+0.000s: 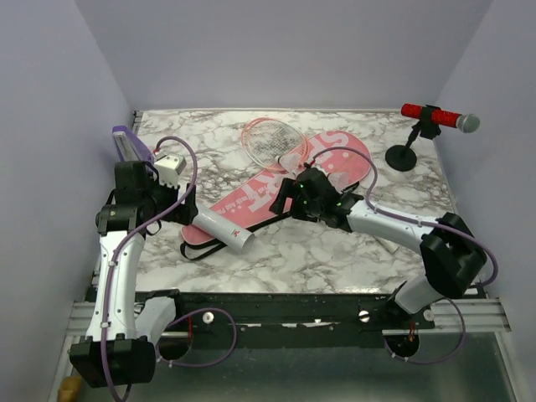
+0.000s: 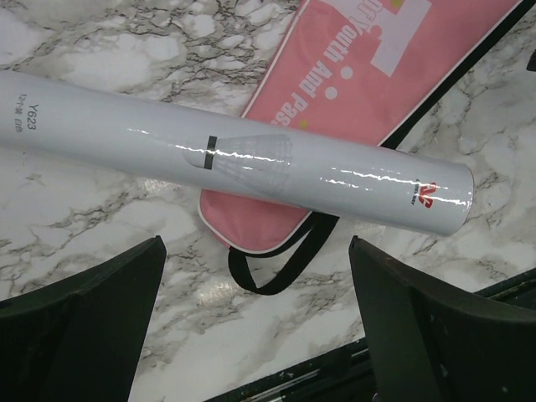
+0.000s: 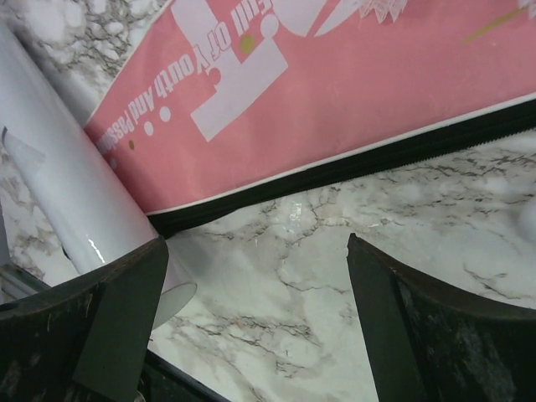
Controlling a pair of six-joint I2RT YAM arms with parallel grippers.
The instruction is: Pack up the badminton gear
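Observation:
The long pink bag (image 1: 285,188) with white lettering lies diagonally across the marble table. The pink-framed racket's head (image 1: 268,138) rests at the bag's far side, and its handle is hidden. The white tube (image 1: 222,228) lies across the bag's near-left end. My left gripper (image 1: 180,209) is open and empty, just left of the tube; in the left wrist view it (image 2: 255,335) hovers before the tube (image 2: 251,163) and the bag's black strap (image 2: 285,260). My right gripper (image 1: 286,198) is open over the bag's near edge; its view shows it (image 3: 255,327) above bare marble beside the bag (image 3: 335,92) and tube (image 3: 67,184). A white shuttlecock is in view on the bag near the racket's head.
A red microphone (image 1: 435,117) on a black stand (image 1: 403,157) stands at the back right. A small purple tray (image 1: 130,144) sits at the far left edge. Pale walls enclose the table on three sides. A black rail (image 1: 276,306) runs along the front edge.

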